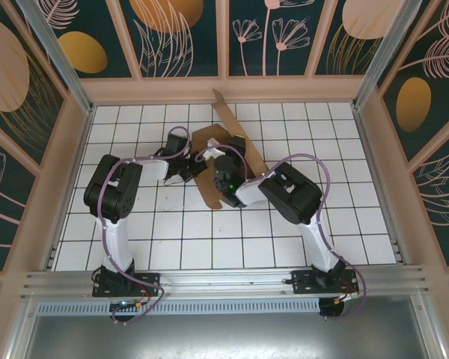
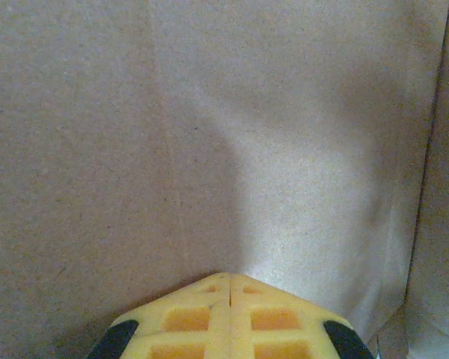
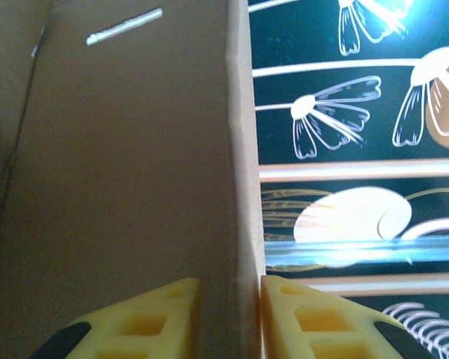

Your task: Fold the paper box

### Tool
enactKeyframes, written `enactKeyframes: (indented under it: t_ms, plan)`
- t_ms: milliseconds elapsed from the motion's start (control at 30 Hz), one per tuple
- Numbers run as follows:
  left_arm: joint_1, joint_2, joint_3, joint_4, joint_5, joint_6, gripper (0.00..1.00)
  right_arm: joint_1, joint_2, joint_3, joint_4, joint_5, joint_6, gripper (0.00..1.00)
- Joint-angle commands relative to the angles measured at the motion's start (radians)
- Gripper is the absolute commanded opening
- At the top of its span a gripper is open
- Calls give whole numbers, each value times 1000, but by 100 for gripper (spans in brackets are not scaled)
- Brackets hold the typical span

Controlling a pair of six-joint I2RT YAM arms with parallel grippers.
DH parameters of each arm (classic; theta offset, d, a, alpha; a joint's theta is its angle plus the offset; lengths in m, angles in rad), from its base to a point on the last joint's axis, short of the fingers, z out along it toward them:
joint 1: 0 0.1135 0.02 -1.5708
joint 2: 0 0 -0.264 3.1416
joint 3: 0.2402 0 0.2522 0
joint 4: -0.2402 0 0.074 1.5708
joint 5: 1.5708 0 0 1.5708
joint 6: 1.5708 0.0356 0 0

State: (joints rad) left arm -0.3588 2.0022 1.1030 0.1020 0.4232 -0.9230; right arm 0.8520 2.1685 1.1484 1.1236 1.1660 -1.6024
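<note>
From above, the paper box [image 1: 209, 140] lies on the white tiled counter [image 1: 344, 224], toward the back and about midway between the side walls. It is half folded, and one long flap [image 1: 226, 112] slants up toward the back wall [image 1: 232, 88], its tip close to that wall. Bare tiles lie open to the left, to the right and on the near side of the box. The left arm [image 1: 116, 191] reaches in to the box's left edge. The right arm [image 1: 288, 193] comes in from the right with its wrist over the box's near right part. Both wrists hide much of the cardboard, and the fingertips are hard to make out here.

In the left wrist view, the left gripper [image 2: 230, 288] is clenched, its yellow fingers [image 2: 187, 318] pressed together with nothing between them. Their tips are close up to a brown panel that runs past the frame at the top, left and bottom. A crease [image 2: 434, 149] runs down near the right side. Whether the tips touch the panel cannot be told.

In the right wrist view, the right gripper [image 3: 230, 284] straddles the edge of an upright cardboard panel, one finger on each side, and the gap is wider than the board. It stands loose and does not pinch the board. A bright slot [image 3: 125, 27] shows near the panel's top. Right of the edge there is open room up to the painted wall [image 3: 359, 112]. The frame's bottom cuts off the finger bases.
</note>
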Motion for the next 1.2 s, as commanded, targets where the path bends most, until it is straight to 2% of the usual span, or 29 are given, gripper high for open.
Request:
enactKeyframes:
  t_ms: [0, 67, 167, 267, 333, 400, 467, 567, 600, 633, 667, 700, 733, 767, 800, 933, 967, 1000, 1033, 1167]
  plan:
    - [20, -53, -13, 17, 19, -8, 0, 6, -118, -6, -236, -74, 253, 34]
    - [34, -102, -22, 64, 45, 1, 0, 2, -145, -24, -325, -108, 327, 33]
    - [81, -199, -22, 88, 31, 9, 2, -6, -169, -62, -290, -142, 320, 27]
    - [120, -260, -20, 131, 50, -15, 16, -10, -180, -120, -154, -185, 216, 24]
    - [129, -271, -10, 200, 107, -43, 30, -11, -202, -200, -19, -259, 127, 24]
    - [129, -248, 20, 279, 180, -74, 35, -19, -223, -239, 8, -301, 126, 24]
    - [130, -224, 42, 329, 211, -98, 37, -31, -236, -229, -48, -302, 183, 25]
    - [128, -166, 120, 223, 195, -46, 37, -72, -288, -142, -255, -278, 467, 31]
    - [128, -146, 142, 169, 178, -30, 35, -100, -329, -82, -493, -323, 694, 40]
    - [125, -132, 146, 135, 160, -27, 32, -151, -364, 19, -815, -446, 951, 44]
    - [119, -125, 136, 131, 150, -30, 30, -206, -374, 102, -1025, -572, 1106, 47]
    - [106, -118, 128, 120, 136, -25, 29, -261, -372, 183, -1172, -685, 1274, 50]
    - [87, -109, 133, 90, 118, -10, 28, -315, -372, 225, -1256, -823, 1371, 57]
    - [69, -99, 141, 62, 105, 9, 27, -368, -372, 236, -1294, -948, 1416, 64]
    - [49, -88, 150, 34, 94, 30, 27, -410, -362, 251, -1314, -993, 1469, 72]
    - [-4, -64, 156, -3, 70, 56, 26, -559, -291, 312, -1420, -1187, 1484, 77]
    - [-7, -59, 151, -1, 71, 53, 26, -596, -276, 318, -1430, -1257, 1488, 84]
    - [-8, -55, 147, -1, 74, 50, 26, -639, -256, 329, -1436, -1300, 1503, 96]
    - [-8, -51, 141, -1, 75, 50, 27, -669, -235, 347, -1445, -1307, 1513, 99]
    - [-8, -40, 114, 8, 71, 53, 27, -778, -121, 459, -1511, -1339, 1535, 99]
